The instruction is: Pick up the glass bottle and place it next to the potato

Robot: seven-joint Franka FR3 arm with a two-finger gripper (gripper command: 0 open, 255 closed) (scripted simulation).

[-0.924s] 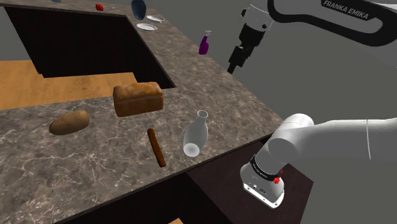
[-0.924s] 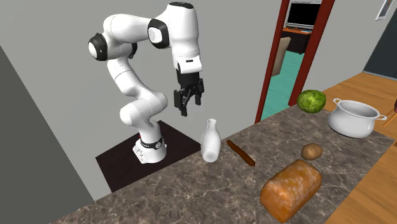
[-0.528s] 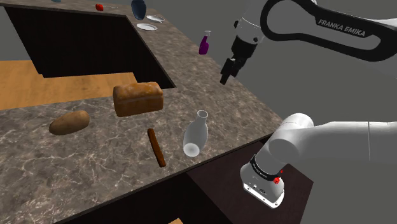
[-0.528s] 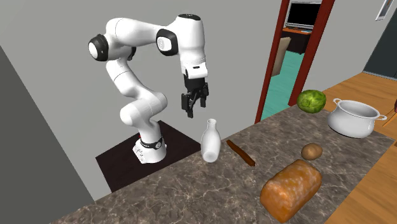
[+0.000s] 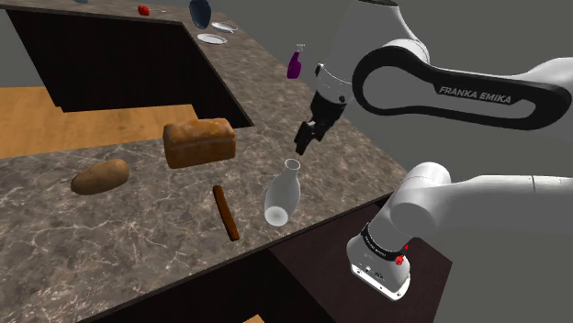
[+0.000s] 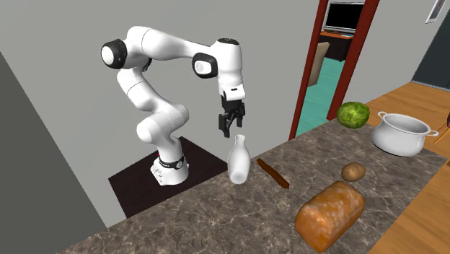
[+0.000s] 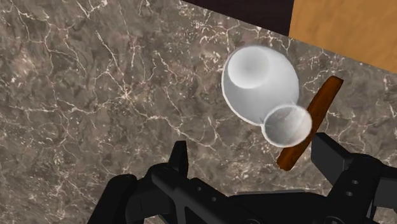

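**Open fingers poised above the upright bottle**

The white arm rises from its stand, doubles back at the elbow and runs out level toward the tabletop. At the wrist it bends down, so the black gripper points almost straight at the surface. In the shoulder view the gripper hangs just above the neck of the pale, glassy bottle and slightly toward that view's right, with a gap between them.

In the wrist view the two fingers stand well apart and hold nothing. The gripper looks down on the bottle, whose round mouth lies ahead of the gap and nearer one finger than the other. Neither finger touches it.

The bottle stands upright on the marbled tabletop, close to the edge that faces the stand. A slim brown stick lies just beside it, flat on the surface.

The potato rests well apart from the bottle, toward the shoulder view's left, with the stick between the two. A loaf of bread sits near the potato. In the second exterior view the potato lies beyond the stick, next to the loaf.
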